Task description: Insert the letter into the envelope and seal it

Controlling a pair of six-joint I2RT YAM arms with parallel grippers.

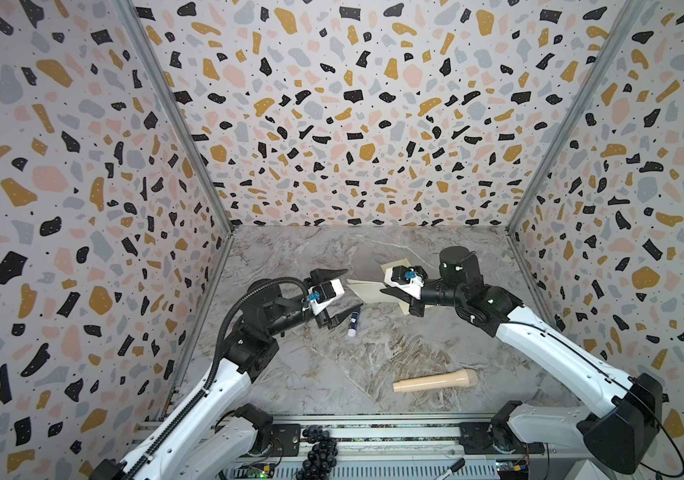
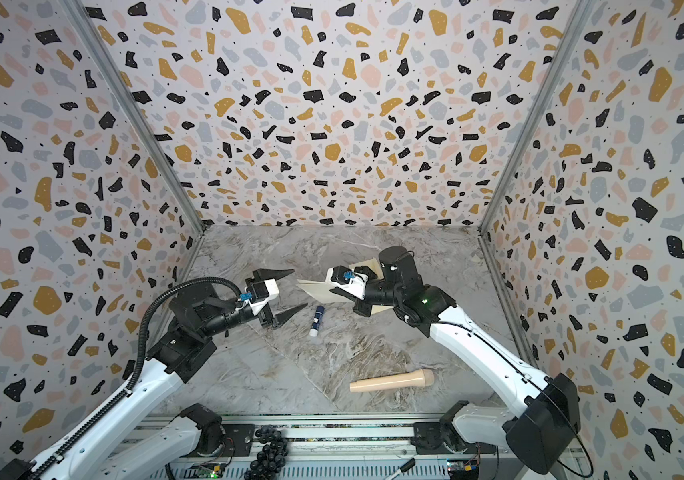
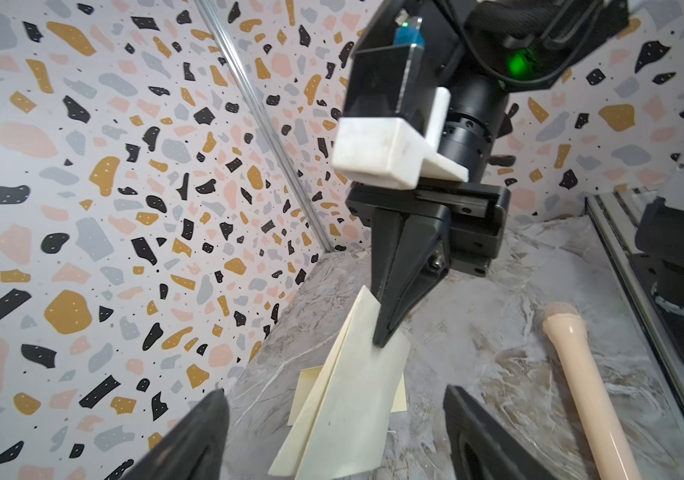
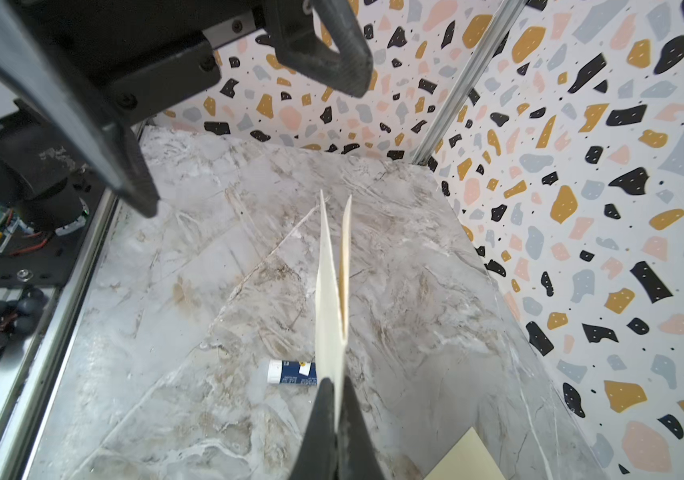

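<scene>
1. Right wrist view: the right gripper point(image 4: 334, 388) has its jaws pressed together on an edge of the envelope point(image 4: 329, 291), which stands on edge in the air beyond the glue stick point(image 4: 290, 372); its two layers gape apart at the far end, and I see nothing between them.
2. In both top views the envelope point(image 1: 363, 289) hangs clear of the marble table point(image 1: 332, 374), just past the dark end of the glue stick point(image 1: 354, 320); the letter point(image 1: 399, 262) lies flat farther from the glue stick, under the right gripper point(image 1: 384, 291), so only tan corners show.
3. The left gripper point(image 1: 351, 289) has its jaws spread wide and grips nothing; the envelope's free tip sits between its fingers, apart from both as far as I can tell; the lower finger ends near the glue stick.
4. I judge the step in hand to be readying the envelope for loading; the letter is not in it, and sealing is not begun.
5. The next move, as I read it, needs one gripper to hold the envelope with its mouth open while the other fetches the letter from beyond the glue stick; whether that gap is the mouth or only a lifted flap I cannot tell from here.
6. Thin paper will likely buckle; I would pinch lightly, near an edge.
</scene>
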